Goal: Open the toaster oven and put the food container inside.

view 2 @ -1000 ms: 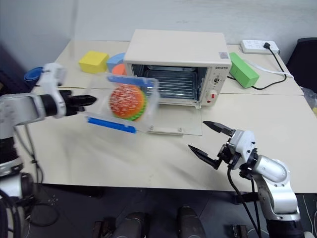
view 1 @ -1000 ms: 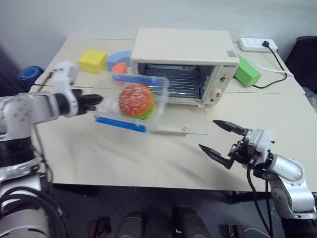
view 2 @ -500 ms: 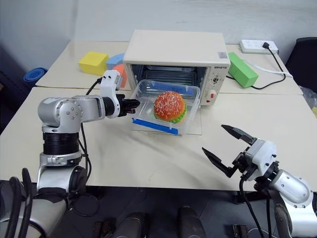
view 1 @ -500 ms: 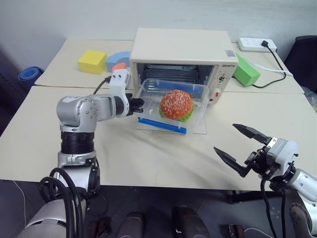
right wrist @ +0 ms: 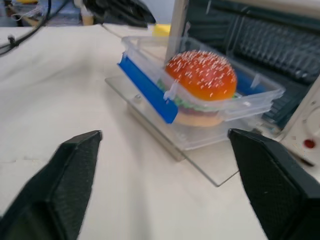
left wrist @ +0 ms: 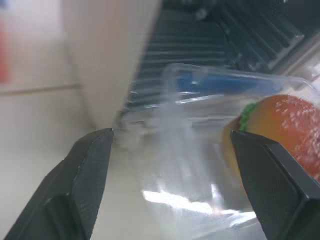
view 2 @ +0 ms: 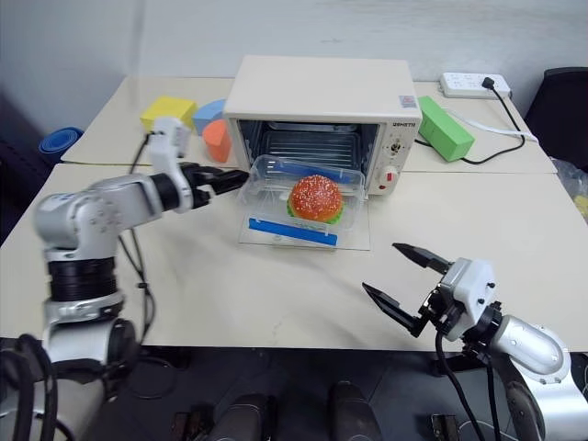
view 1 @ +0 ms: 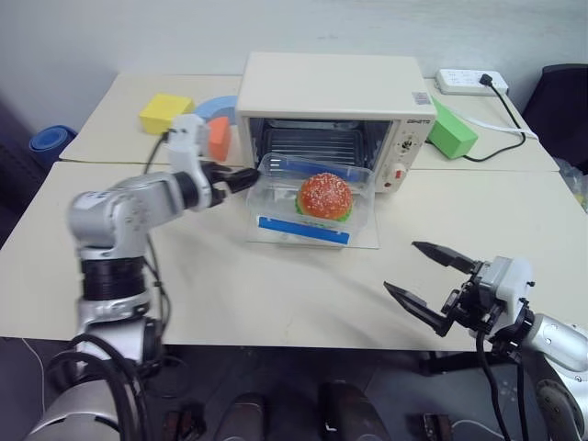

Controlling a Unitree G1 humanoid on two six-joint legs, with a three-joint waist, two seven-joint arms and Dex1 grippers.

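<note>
On the cream table (view 1: 230, 294), the toaster oven (view 1: 331, 92) stands open. The food container (view 1: 312, 204) rests on its lowered door. Left gripper (view 1: 241, 177) released beside it; right gripper (view 1: 424, 280) spread, moving. Next: push container onto rack.

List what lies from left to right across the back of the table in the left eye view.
yellow block → orange block → toaster oven → green block → power strip
</note>
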